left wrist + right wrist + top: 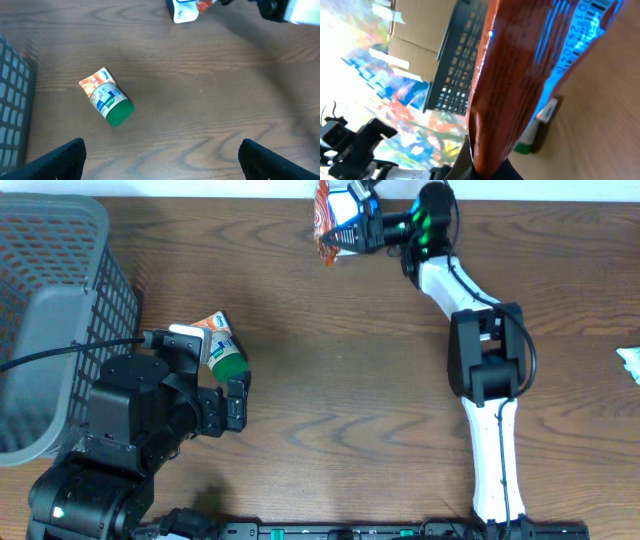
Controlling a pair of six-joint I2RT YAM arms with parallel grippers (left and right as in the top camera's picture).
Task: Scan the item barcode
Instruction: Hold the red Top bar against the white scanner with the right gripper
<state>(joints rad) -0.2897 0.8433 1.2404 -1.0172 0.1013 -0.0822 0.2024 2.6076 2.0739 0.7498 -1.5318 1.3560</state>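
My right gripper (366, 227) is shut on an orange and blue snack bag (335, 225), holding it up at the far edge of the table. In the right wrist view the bag (520, 75) rises out of the closed jaws of my right gripper (487, 167), and its barcode (596, 12) shows at the top right. The left wrist view catches the bag (182, 10) at the top. My left gripper (228, 398) (161, 167) hangs open and empty over bare wood at the near left.
A green-capped jar with an orange label (222, 352) (107, 97) lies on its side just ahead of the left gripper. A grey mesh basket (60, 320) (10, 100) stands at the left edge. A white scrap (630, 362) lies at the right edge.
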